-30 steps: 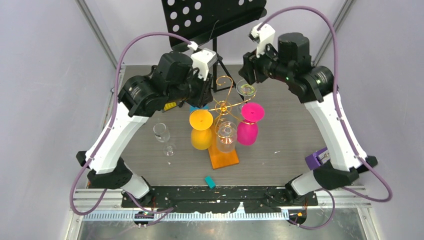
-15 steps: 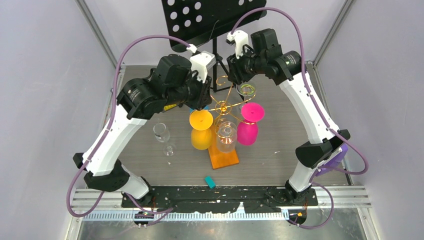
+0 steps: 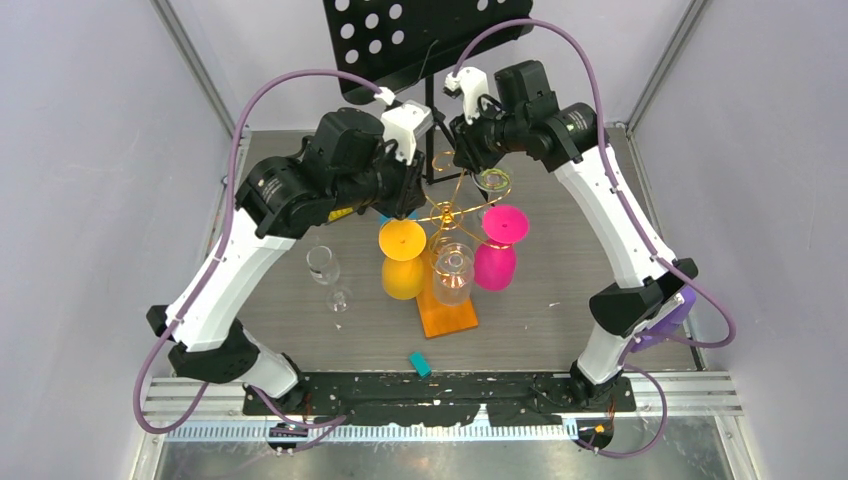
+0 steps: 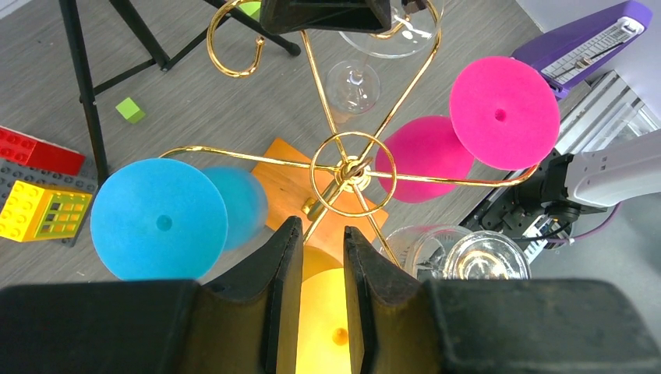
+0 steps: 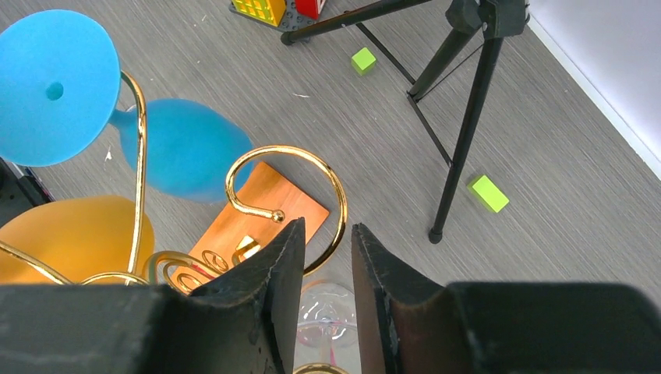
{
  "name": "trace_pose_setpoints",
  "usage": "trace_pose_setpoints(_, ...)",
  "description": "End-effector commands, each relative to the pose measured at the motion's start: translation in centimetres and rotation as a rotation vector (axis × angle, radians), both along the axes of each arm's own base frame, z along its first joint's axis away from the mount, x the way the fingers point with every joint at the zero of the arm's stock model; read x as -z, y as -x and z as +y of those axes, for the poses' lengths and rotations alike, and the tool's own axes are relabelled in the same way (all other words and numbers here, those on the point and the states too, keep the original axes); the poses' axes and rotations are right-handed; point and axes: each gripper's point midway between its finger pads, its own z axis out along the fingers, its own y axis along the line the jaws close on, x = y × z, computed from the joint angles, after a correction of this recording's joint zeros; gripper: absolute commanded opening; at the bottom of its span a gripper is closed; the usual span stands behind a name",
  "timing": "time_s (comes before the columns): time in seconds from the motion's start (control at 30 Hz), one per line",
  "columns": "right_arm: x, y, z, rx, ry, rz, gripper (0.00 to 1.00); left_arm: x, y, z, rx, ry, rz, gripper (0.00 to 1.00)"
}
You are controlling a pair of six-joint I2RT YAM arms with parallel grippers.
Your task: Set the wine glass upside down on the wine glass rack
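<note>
A teal block (image 3: 419, 364) is seen nearest on the table (image 3: 570, 270). Beyond it, the flat orange base (image 3: 450, 316) of the wine glass rack (image 3: 444, 212) is set near the table's middle. Left of the base, a clear wine glass (image 3: 322, 266) is found on the table, apart from the rack and apparently bowl up.

Three glasses are hung upside down on the rack's near side: a yellow glass (image 3: 402, 270) at left, a clear hung glass (image 3: 453, 275) in the middle and a pink glass (image 3: 496, 262) at right. A blue glass (image 4: 160, 220) is hung on the rack's left side.

The left gripper (image 4: 321, 227) is held just above the yellow glass's foot, beside the rack's hub. Its fingers are parted by a narrow gap, and nothing is seen gripped.

At the rack's far right loop a further clear glass (image 3: 490, 181) is seen, with the right gripper (image 5: 326, 226) beside it, at the rack's empty far loop. Its fingers stand close together, and part of that glass shows in the slim gap. It is not pinched.

Farthest, toy bricks (image 4: 43, 210) and the black music stand (image 3: 430, 35) are seen.
</note>
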Motion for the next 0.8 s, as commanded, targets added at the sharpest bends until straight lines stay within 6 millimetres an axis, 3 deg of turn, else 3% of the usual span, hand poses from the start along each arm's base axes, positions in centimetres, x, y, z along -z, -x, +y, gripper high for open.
trace_pose_setpoints(0.0,-0.7,-0.6,0.5,-0.012,0.007,-0.044,0.33,-0.9,-0.2,-0.9,0.022,0.033,-0.031,0.25)
trace_pose_setpoints(0.23,-0.7,-1.1,0.7,-0.001,0.015,-0.053,0.26,-0.2,-0.5,-1.9,0.041,0.014,-0.026,0.26)
trace_pose_setpoints(0.43,-0.7,-0.9,0.6,0.000,0.020,-0.053,0.11,1.6,-0.4,-3.3,0.065,-0.045,0.003,0.26)
trace_pose_setpoints(0.77,-1.0,-0.7,0.5,0.004,0.021,-0.064,0.09,3.1,0.4,-4.1,0.086,-0.096,0.027,0.21)
